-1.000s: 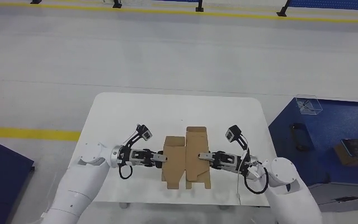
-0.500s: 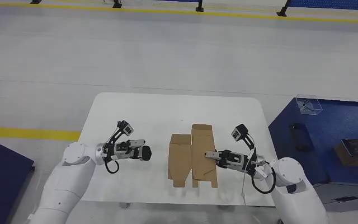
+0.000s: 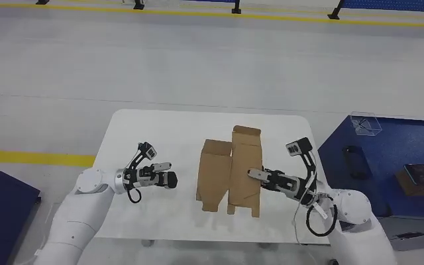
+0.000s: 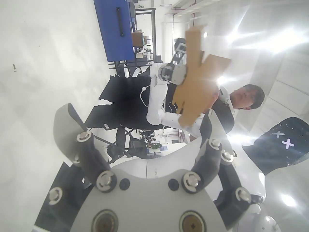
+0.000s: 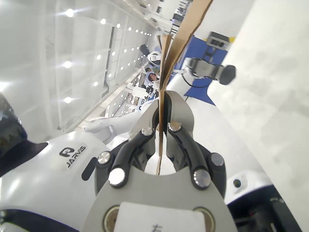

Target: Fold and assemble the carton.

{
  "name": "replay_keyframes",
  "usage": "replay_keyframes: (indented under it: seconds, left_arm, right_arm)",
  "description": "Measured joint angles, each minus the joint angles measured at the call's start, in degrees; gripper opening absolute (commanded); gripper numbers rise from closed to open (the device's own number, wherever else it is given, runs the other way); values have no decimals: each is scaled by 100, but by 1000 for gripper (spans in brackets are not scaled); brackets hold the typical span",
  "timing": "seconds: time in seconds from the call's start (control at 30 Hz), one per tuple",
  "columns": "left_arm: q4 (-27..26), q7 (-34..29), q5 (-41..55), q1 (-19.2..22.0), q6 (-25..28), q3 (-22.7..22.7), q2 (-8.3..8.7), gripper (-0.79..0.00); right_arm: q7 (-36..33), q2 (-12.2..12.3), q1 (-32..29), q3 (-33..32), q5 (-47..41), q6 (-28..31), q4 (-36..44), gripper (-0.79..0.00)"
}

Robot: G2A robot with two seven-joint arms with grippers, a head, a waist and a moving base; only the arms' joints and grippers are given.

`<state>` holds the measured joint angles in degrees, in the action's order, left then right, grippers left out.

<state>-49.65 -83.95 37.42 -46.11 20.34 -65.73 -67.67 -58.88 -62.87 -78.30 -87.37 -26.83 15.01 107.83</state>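
Right gripper (image 5: 162, 97) clamps the flattened carton (image 3: 228, 175) above the white table (image 3: 165, 132).

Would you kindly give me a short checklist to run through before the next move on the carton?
1. Grip: right gripper shut on the edge of the carton: ok.
2. Free arm: left gripper open: ok.
3. Clearance: left gripper apart from the carton: ok.
4. Shape: carton opened into a box: not ok, it looks flat.
5. Lift: carton's lower edge off the table: cannot tell.
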Motion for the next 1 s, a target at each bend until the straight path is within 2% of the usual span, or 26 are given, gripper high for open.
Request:
replay_keyframes:
  seconds: [0.1,0.3,0.47,0.83,0.93,1.0]
  left_arm:
    - [0,0,0,0,0,0,0,0]
    - [0,0,0,0,0,0,0,0]
    - [0,0,0,0,0,0,0,0]
    - [0,0,0,0,0,0,0,0]
    - [0,0,0,0,0,0,0,0]
    - [0,0,0,0,0,0,0,0]
  right_arm:
    - [207,-12,-103,-35,-71,436,666,-785]
    - [496,-14,-171,-144,349,1117,1832,-785]
    - [596,-5,-164,-104,706,1034,2005,-785]
    - [613,-8,-181,-88,664,1017,1989,-785]
    - [985,-40,-300,202,-11,342,1979,-785]
    - [1226,-56,-265,322,-1208,-810,1938,-785]
